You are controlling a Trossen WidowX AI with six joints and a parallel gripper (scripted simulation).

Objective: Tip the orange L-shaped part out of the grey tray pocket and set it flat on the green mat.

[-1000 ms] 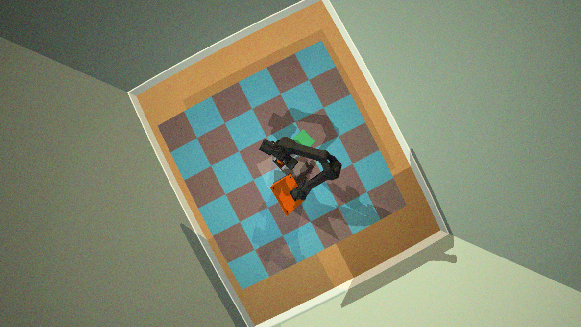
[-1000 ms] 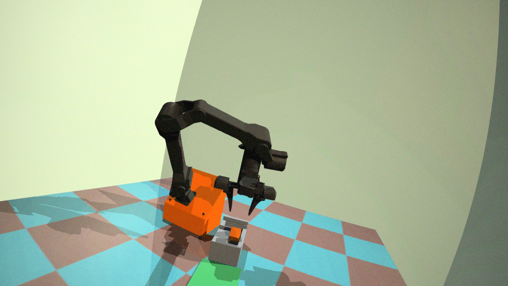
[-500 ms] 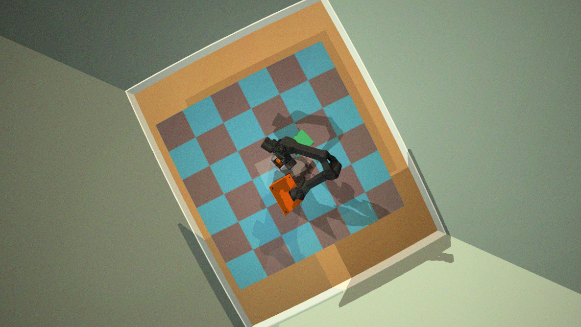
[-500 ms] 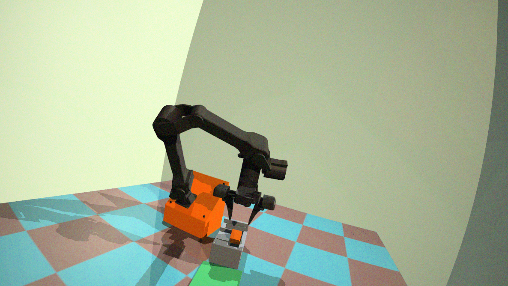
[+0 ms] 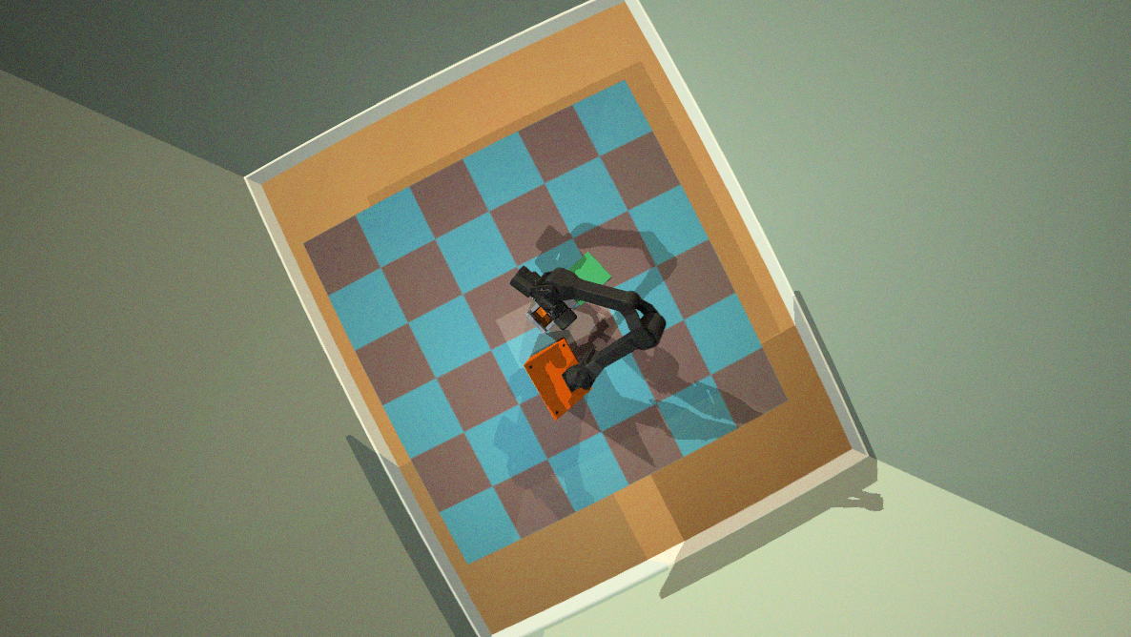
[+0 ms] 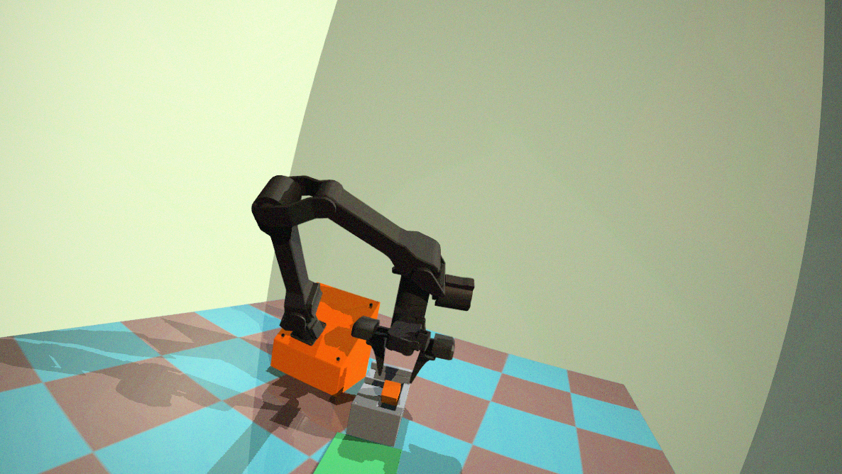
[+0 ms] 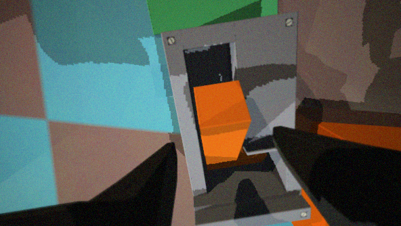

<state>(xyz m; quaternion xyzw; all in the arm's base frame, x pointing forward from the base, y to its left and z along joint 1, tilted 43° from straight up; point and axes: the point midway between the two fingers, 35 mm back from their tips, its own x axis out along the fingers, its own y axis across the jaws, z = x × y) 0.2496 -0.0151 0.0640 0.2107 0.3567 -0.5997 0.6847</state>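
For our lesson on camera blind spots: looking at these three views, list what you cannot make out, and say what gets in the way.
- Top view: the grey tray and orange part are tiny and mostly covered by the gripper.
- Wrist view: the part's lower L-shaped end sits in dark pocket shadow; the green mat is cut off by the top edge.
- Exterior view: the mat runs off the bottom edge.

Test enclosure: checkered floor, plain walls.

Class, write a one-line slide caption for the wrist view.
Open gripper straddles the grey tray, with the orange part tipped up out of its pocket.
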